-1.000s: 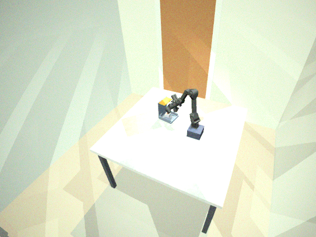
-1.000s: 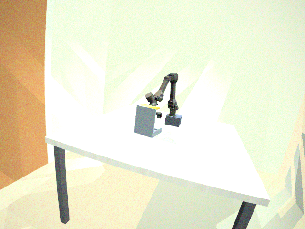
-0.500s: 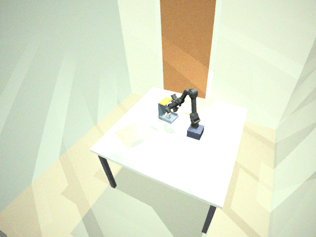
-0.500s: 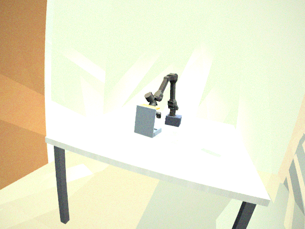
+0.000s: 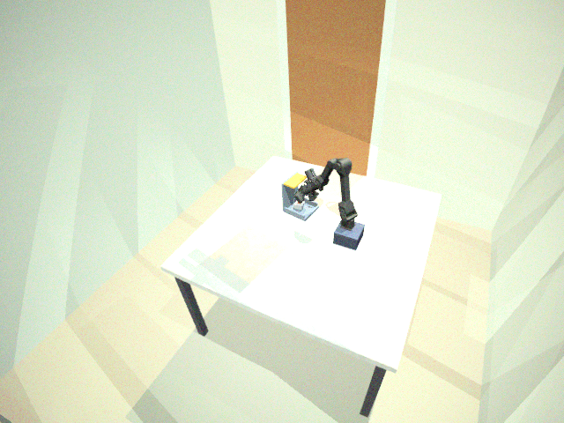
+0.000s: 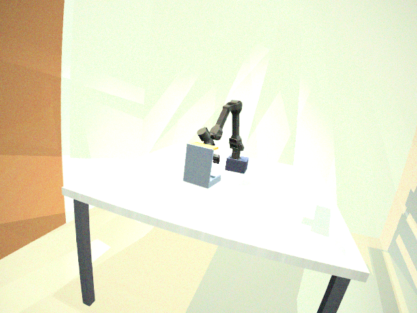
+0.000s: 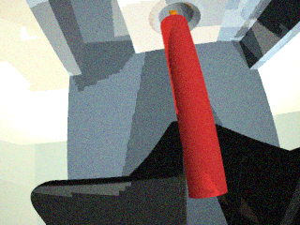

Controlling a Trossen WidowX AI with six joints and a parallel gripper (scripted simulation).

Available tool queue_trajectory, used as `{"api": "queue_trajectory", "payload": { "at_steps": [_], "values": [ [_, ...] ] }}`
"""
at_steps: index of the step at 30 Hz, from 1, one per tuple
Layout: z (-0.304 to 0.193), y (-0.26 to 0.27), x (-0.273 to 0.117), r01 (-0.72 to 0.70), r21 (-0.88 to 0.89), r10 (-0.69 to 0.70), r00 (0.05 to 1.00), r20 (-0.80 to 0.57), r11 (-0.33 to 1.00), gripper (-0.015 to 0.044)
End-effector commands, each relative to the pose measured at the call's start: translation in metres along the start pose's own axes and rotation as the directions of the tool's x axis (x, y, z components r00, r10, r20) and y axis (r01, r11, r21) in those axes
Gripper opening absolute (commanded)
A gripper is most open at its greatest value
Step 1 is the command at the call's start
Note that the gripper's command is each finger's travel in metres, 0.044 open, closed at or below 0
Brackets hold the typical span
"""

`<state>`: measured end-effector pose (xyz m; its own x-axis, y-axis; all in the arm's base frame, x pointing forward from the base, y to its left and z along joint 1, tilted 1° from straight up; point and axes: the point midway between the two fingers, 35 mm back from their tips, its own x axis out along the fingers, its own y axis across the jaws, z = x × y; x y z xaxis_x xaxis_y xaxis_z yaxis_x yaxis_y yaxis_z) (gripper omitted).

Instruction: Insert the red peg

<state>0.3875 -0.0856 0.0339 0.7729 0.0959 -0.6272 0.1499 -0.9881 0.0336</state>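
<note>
The red peg (image 7: 194, 108) is held between the fingers of my gripper (image 7: 186, 127) (image 5: 299, 198). In the wrist view its far end overlaps the round hole (image 7: 191, 11) in the pale block (image 7: 136, 21) (image 5: 298, 206); part of the hole's rim and an orange spot inside show beside the tip. I cannot tell whether the tip is inside the hole. My gripper is at the open front of the grey-blue box (image 7: 103, 122) (image 5: 291, 211) (image 6: 197, 165). The yellow roof (image 5: 294, 181) (image 6: 204, 145) is at the top of the back wall. In the exterior view, the back wall hides the block and peg.
The low side walls (image 7: 66, 42) of the box stand on both sides of the block. The arm's blue base (image 5: 348, 235) (image 6: 236, 164) stands on the white table (image 5: 337, 291) (image 6: 141, 198), in front of the box's open side.
</note>
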Motion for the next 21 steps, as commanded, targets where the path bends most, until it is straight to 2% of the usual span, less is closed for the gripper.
{"api": "queue_trajectory", "payload": {
  "at_steps": [1, 21],
  "values": [
    [0.0065, -0.0011, 0.0028, 0.001, 0.005, -0.001, 1.000, 0.004, 1.000, 0.0000],
    [0.0125, -0.0002, 0.0102, 0.001, 0.005, -0.001, 1.000, 0.004, 1.000, 0.0000]
  ]
}}
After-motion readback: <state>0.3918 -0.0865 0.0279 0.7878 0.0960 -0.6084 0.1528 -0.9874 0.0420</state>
